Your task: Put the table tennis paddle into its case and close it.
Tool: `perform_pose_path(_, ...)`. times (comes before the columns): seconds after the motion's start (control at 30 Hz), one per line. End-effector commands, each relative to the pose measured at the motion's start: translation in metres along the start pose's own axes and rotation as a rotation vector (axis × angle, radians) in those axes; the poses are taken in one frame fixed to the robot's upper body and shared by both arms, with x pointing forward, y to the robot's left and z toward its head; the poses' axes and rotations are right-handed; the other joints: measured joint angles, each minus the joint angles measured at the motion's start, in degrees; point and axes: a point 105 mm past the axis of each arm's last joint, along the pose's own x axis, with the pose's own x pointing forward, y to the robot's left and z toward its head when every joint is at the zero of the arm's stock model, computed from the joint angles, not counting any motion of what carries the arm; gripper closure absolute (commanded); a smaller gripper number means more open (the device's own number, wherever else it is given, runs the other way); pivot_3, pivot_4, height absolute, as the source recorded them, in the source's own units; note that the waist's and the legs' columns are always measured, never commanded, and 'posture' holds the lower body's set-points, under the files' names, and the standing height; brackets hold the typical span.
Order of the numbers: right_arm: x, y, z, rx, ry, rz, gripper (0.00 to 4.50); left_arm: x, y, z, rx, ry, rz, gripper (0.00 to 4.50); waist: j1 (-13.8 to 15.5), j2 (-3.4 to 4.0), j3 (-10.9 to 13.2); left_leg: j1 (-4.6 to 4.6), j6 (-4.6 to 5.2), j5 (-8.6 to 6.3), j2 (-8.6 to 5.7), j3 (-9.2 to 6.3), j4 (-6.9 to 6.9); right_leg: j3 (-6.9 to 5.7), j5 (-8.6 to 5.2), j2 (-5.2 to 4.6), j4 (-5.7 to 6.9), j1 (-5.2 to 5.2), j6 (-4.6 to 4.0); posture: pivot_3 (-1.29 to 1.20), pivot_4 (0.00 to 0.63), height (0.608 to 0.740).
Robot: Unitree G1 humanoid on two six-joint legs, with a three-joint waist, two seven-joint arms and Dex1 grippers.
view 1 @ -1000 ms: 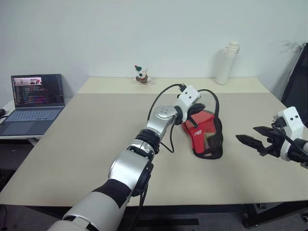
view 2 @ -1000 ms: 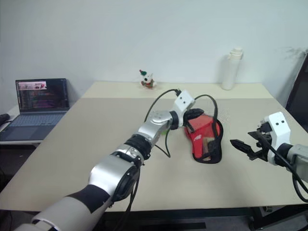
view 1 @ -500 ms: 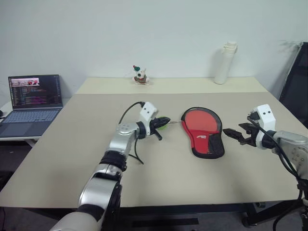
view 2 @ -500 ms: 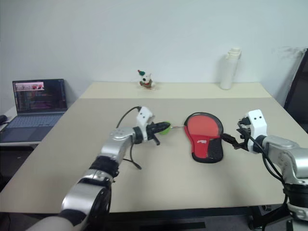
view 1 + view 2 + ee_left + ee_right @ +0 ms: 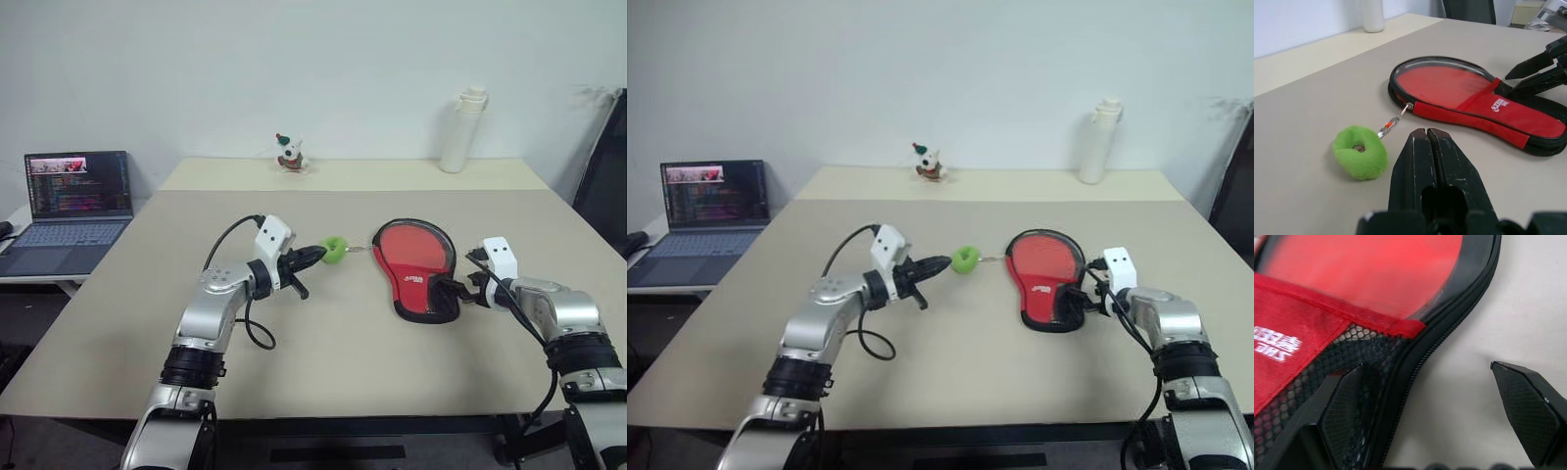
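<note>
My left pincer (image 5: 312,256) is clenched empty near the green ball (image 5: 335,249); my right pincer (image 5: 1440,406), spread wide, straddles the case (image 5: 416,268) rim.

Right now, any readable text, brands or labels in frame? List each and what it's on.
White print on the red band inside the case: small and slanted, not legible.
The same print in the right wrist view: cut off and blurred, unreadable.
Laptop screen: text too small to read.
White bottle: no text visible.
</note>
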Motion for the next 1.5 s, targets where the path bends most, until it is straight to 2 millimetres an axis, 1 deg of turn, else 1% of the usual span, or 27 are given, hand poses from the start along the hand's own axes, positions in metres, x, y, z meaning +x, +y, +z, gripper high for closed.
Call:
perform_pose_path(0.03, 0.007, 0.005, 0.005, -0.011, -0.006, 0.023, 0.0, -0.001, -0.001, 0.017, 0.04, -0.041, -0.002, 4.42, -0.1, 0.0, 0.0, 0.02, 0.0, 0.0, 0.0, 0.0, 0.0, 0.0, 0.01, 0.01, 0.02, 0.0, -0.01, 0.0, 0.15, 0.74)
perform_pose_path(0.27, 0.02, 0.016, 0.001, -0.063, 0.036, 0.046, 0.0, -0.001, -0.001, 0.017, 0.043, -0.036, -0.002, 4.42, -0.5, -0.01, 0.0, 0.41, 0.0, 0.0, 0.03, 0.21, -0.01, 0.2, 0.01, 0.04, 0.31, 0.14, -0.03, 0.0, 0.15, 0.74)
perform_pose_path(0.37, 0.027, 0.026, -0.002, -0.092, 0.073, 0.081, 0.0, -0.002, -0.001, 0.015, 0.051, -0.03, -0.004, 4.42, -0.7, -0.04, 0.0, 0.57, -0.01, 0.01, 0.03, 0.31, 0.0, 0.32, -0.01, 0.08, 0.52, 0.14, -0.03, 0.0, 0.15, 0.74)
perform_pose_path(0.47, 0.032, 0.035, -0.005, -0.099, 0.101, 0.117, 0.57, -0.004, -0.001, 0.013, 0.051, -0.023, -0.002, 4.5, -1.0, -0.07, -0.1, 0.64, -0.02, 0.02, 0.05, 0.33, 0.0, 0.36, -0.01, 0.12, 0.63, 0.14, -0.04, 0.0, 0.15, 0.74)
perform_pose_path(0.6, 0.036, 0.046, -0.014, -0.076, 0.149, 0.173, 1.88, -0.011, -0.004, 0.007, 0.05, -0.007, -0.024, 4.5, -1.9, -0.11, -0.1, 0.66, -0.02, 0.01, 0.1, 0.34, -0.01, 0.38, -0.01, 0.15, 0.67, 0.14, -0.05, 0.0, 0.15, 0.74)
perform_pose_path(0.63, 0.037, 0.048, -0.016, -0.069, 0.16, 0.184, 2.3, -0.014, -0.005, 0.006, 0.05, -0.001, -0.036, 4.5, -2.0, -0.12, -0.1, 0.68, -0.02, 0.01, 0.11, 0.34, -0.01, 0.39, -0.01, 0.15, 0.67, 0.14, -0.05, 0.0, 0.15, 0.74)
perform_pose_path(0.7, 0.039, 0.051, -0.021, -0.061, 0.182, 0.2, 2.98, -0.02, -0.009, 0.002, 0.048, 0.012, -0.062, 4.5, -2.1, -0.18, -0.2, 0.69, -0.02, 0.01, 0.12, 0.35, -0.02, 0.39, -0.01, 0.15, 0.69, 0.14, -0.05, 0.0, 0.15, 0.74)
perform_pose_path(0.73, 0.039, 0.052, -0.022, -0.054, 0.188, 0.207, 3.25, -0.022, -0.01, 0.0, 0.048, 0.019, -0.068, 4.5, -2.1, -0.21, -0.2, 0.7, -0.02, 0.01, 0.12, 0.35, -0.02, 0.39, -0.02, 0.14, 0.7, 0.14, -0.06, 0.0, 0.15, 0.74)
perform_pose_path(0.83, 0.041, 0.056, -0.022, -0.034, 0.187, 0.221, 4.29, -0.03, -0.011, -0.006, 0.047, 0.042, -0.084, 4.5, -2.1, -0.37, -0.3, 0.73, -0.02, 0.01, 0.12, 0.33, -0.02, 0.37, -0.02, 0.14, 0.72, 0.16, -0.07, 0.0, 0.15, 0.74)
perform_pose_path(0.87, 0.041, 0.058, -0.02, -0.028, 0.184, 0.23, 4.47, -0.033, -0.012, -0.008, 0.046, 0.05, -0.096, 4.5, -2.1, -0.42, -0.4, 0.74, -0.02, 0.01, 0.12, 0.33, -0.02, 0.38, -0.02, 0.14, 0.72, 0.17, -0.07, 0.0, 0.15, 0.74)
perform_pose_path(1.03, 0.037, 0.077, -0.012, -0.036, 0.164, 0.321, 4.47, -0.057, -0.027, -0.025, 0.031, 0.132, -0.23, 4.5, -2.2, -0.47, -0.4, 0.73, -0.02, 0.01, 0.14, 0.34, -0.1, 0.37, -0.07, 0.14, 0.72, 0.12, -0.15, 0.0, 0.15, 0.74)
perform_pose_path(1.1, 0.03, 0.093, -0.008, -0.054, 0.153, 0.39, 4.47, -0.075, -0.036, -0.032, 0.006, 0.179, -0.313, 4.5, -2.3, -0.47, -0.4, 0.69, -0.02, 0.0, 0.17, 0.31, -0.16, 0.34, -0.12, 0.15, 0.73, 0.06, -0.23, 0.0, 0.15, 0.74)
perform_pose_path(1.17, 0.021, 0.106, -0.008, -0.068, 0.15, 0.443, 4.47, -0.086, -0.043, -0.033, -0.012, 0.198, -0.368, 4.5, -2.2, -0.46, -0.4, 0.64, -0.01, 0.0, 0.25, 0.24, -0.2, 0.27, -0.18, 0.15, 0.74, 0.02, -0.33, 0.0, 0.15, 0.74)
perform_pose_path(1.23, 0.01, 0.12, -0.01, -0.082, 0.151, 0.491, 4.47, -0.092, -0.05, -0.031, -0.024, 0.202, -0.415, 4.5, -2.0, -0.46, -0.4, 0.58, -0.01, -0.01, 0.28, 0.07, -0.23, 0.13, -0.25, 0.15, 0.75, -0.01, -0.44, 0.0, 0.15, 0.74)
perform_pose_path(1.33, -0.005, 0.133, -0.018, -0.089, 0.161, 0.525, 4.47, -0.096, -0.06, -0.029, -0.033, 0.207, -0.463, 4.5, -1.9, -0.46, -0.4, 0.54, -0.01, -0.01, 0.35, -0.1, -0.23, 0.06, -0.31, 0.15, 0.78, -0.01, -0.54, 0.0, 0.15, 0.74)
perform_pose_path(1.4, -0.016, 0.141, -0.026, -0.088, 0.175, 0.545, 4.47, -0.098, -0.065, -0.026, -0.042, 0.195, -0.486, 4.5, -1.8, -0.46, -0.4, 0.55, -0.01, -0.01, 0.4, -0.12, -0.22, 0.04, -0.33, 0.16, 0.78, 0.01, -0.55, 0.0, 0.15, 0.74)
perform_pose_path(1.5, -0.025, 0.147, -0.031, -0.085, 0.184, 0.548, 4.47, -0.1, -0.069, -0.023, -0.051, 0.185, -0.502, 4.5, -1.8, -0.46, -0.4, 0.55, -0.01, -0.01, 0.43, -0.15, -0.22, 0.01, -0.45, 0.2, 0.78, 0.02, -0.46, 0.0, 0.15, 0.74)
